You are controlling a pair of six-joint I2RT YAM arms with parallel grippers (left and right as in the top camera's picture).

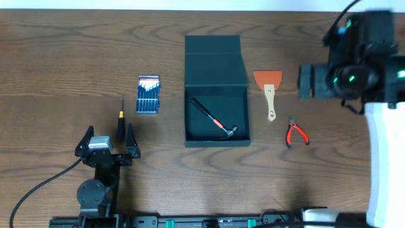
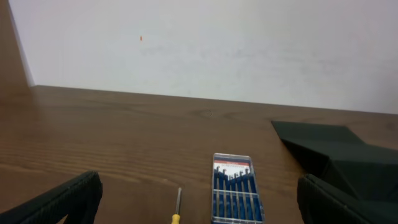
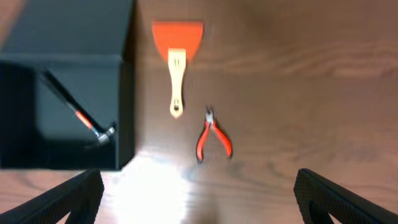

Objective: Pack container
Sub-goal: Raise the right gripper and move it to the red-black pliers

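The dark container [image 1: 214, 60] stands open at the table's middle, its lid flap laid back. A hammer [image 1: 215, 118] with a black and orange handle lies inside it. My left gripper [image 1: 107, 140] is open and empty near the front left, just in front of a yellow-and-black screwdriver [image 1: 121, 120]. My right gripper [image 1: 306, 82] is open and empty, held high at the right. The right wrist view looks down between its fingers [image 3: 199, 199] on the container [image 3: 126, 106], the hammer [image 3: 78, 115], an orange scraper [image 3: 177, 62] and red pliers [image 3: 213, 134].
A blue screwdriver-set case [image 1: 149, 95] lies left of the container and shows in the left wrist view [image 2: 234, 186] beside the screwdriver [image 2: 177, 208]. The scraper [image 1: 269, 92] and the pliers [image 1: 295, 132] lie right of the container. A white structure stands at the right edge.
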